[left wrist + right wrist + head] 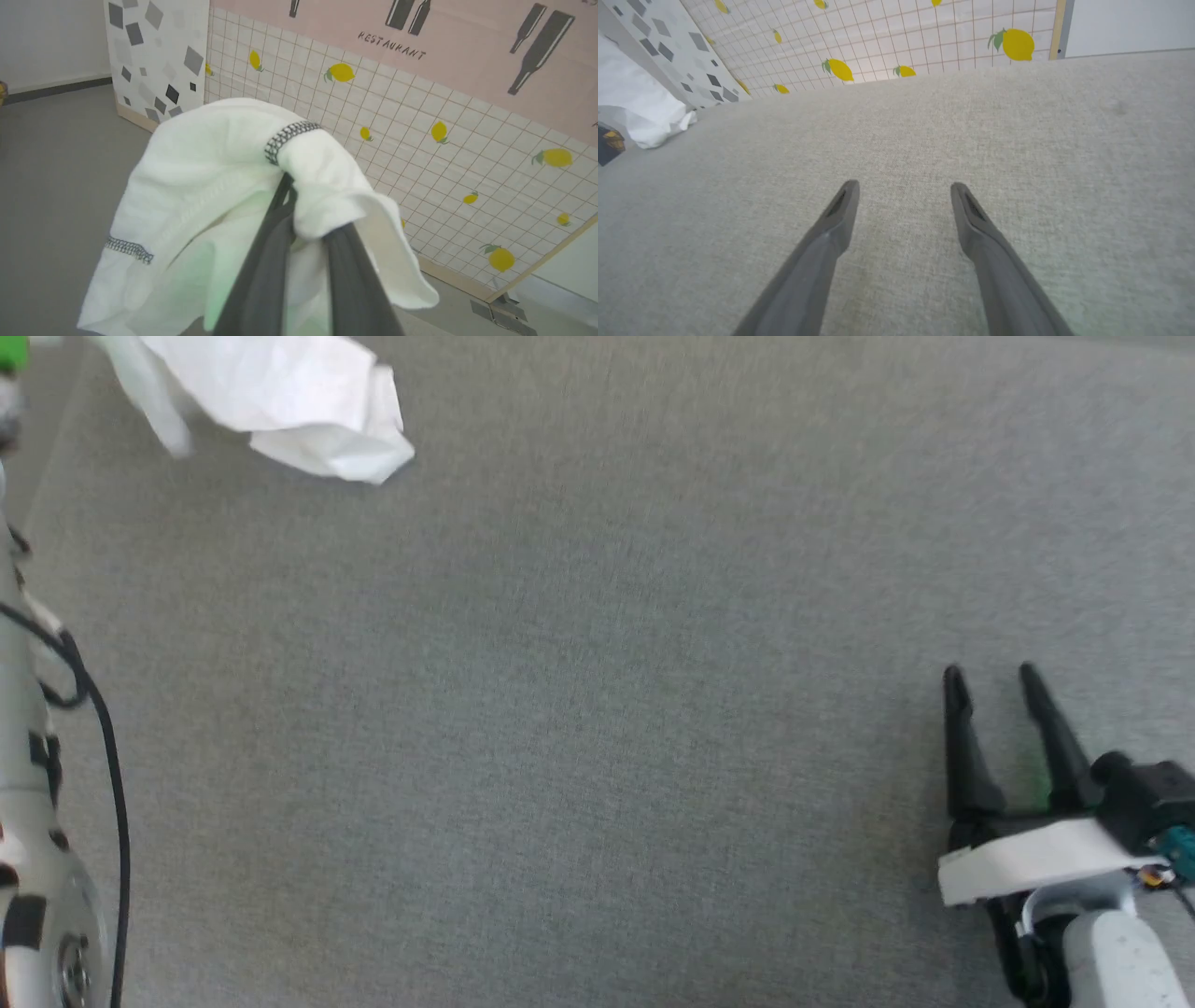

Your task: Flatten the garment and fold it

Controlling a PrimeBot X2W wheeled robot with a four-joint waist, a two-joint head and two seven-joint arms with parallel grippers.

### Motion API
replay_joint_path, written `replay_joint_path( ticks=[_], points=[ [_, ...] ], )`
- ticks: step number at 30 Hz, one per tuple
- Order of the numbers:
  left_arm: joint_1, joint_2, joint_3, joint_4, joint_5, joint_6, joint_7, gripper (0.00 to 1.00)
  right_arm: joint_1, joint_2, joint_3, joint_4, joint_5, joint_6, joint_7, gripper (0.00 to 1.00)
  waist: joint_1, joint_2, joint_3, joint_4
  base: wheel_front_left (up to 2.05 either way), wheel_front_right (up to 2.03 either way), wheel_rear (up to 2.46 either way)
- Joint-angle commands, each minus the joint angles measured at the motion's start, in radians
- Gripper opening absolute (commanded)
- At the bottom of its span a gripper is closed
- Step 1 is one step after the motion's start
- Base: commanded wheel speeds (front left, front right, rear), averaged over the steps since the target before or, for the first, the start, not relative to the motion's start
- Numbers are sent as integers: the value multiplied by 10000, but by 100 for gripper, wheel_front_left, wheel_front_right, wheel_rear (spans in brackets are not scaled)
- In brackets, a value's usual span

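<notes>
Far left, my L gripper [287,185] clamps the shirt [210,177], bunched round its tips; R gripper [990,677] near right, fingers apart, wide grey surface [597,709] btwn.

Tabletop [607,709]: covered in plain grey woven fabric, no marks noted.

Backdrop, left wrist view: a white grid-tile panel [420,154] printed with scattered yellow lemons. Above it runs a pink panel [467,42] carrying the word "RESTAURANT" [391,45] and dark bottle silhouettes [542,42]. Adjoining on that view's left is a white panel [156,51] with grey and black angular flecks (terrazzo style). Beyond it are a plain white wall [46,37] and dark skirting [56,88].

A metal bracket [497,315] sits at the tile panel's lower edge.

Right wrist view: a pale wooden strip [1059,28] borders the lemon panel.
</notes>
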Motion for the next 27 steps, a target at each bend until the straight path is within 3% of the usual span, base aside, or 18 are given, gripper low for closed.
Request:
replay_joint_path(
  ticks=[1, 9, 14, 17, 21, 27],
  points=[
    [-398, 52, -163, -274, 143, -106, -57, 0, 165, 3, 119, 258, 179, -15, -160, 100, -1, 0, -1352, -513, 0, 0, 0],
    [-1897, -740, -1345, -1578, -110, -361, 731, 0, 339, 3, 387, 1291, 865, -15, -622, 100, -1, 0, -2929, -1508, 0, 0, 0],
    [-2409, -1793, -1615, -2074, -1134, -419, 1056, 0, 495, 3, 470, 1699, 1139, -15, -724, 100, -1, 0, -3566, -2072, 0, 0, 0],
    [-2400, -2148, -1814, -2166, -1483, -436, 1149, 0, 569, 3, 557, 1848, 1272, -15, -743, 100, -1, 0, -3725, -2337, 0, 0, 0],
    [-1673, -2529, -2467, -2134, -1612, -452, 1248, 0, 693, 3, 482, 1870, 1415, -15, -750, 100, -1, 0, -3873, -2586, 0, 0, 0],
    [1005, -3035, -4001, -2492, -1346, -458, 1266, 0, 1013, 3, 277, 1823, 1389, -15, -753, 100, -1, 0, -4002, -2621, 0, 0, 0]
  ],
)
